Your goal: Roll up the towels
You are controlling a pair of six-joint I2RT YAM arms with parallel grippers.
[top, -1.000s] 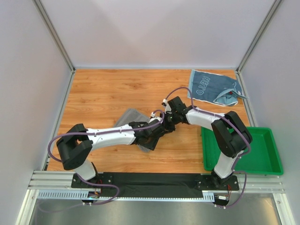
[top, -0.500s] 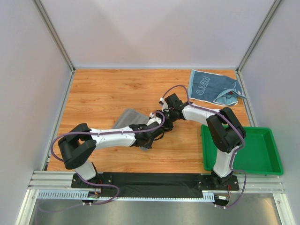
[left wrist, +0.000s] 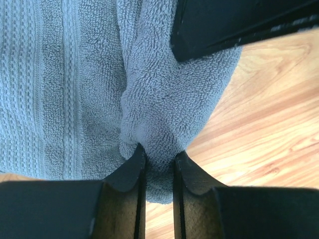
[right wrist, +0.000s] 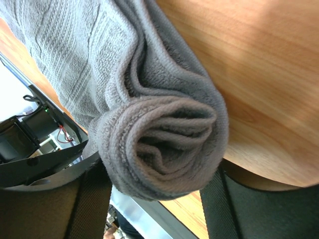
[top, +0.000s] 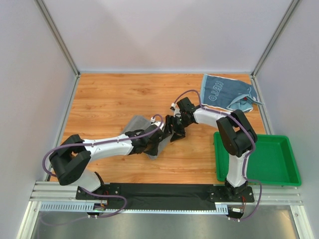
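A grey towel [top: 136,123] lies mid-table, partly rolled up at its right end. My left gripper [top: 157,143] is shut on a bunched fold of this towel [left wrist: 75,89], the cloth squeezed between its jaws [left wrist: 158,152]. The right gripper [top: 174,132] meets it from the right. In the right wrist view the towel's spiral rolled end [right wrist: 164,144] sits between the spread fingers of the open right gripper [right wrist: 155,172]. A light blue towel [top: 227,92] with white lettering lies flat at the back right, away from both grippers.
A green plastic tray [top: 269,160] stands at the right front, beside the right arm's base. Grey walls and metal posts close in the wooden table [top: 109,97] on three sides. The right gripper's dark finger [left wrist: 239,22] shows above the towel in the left wrist view.
The left jaws have closed onto the grey towel's fold while the right jaws have spread apart around the roll. The left arm has shifted a little to the left.
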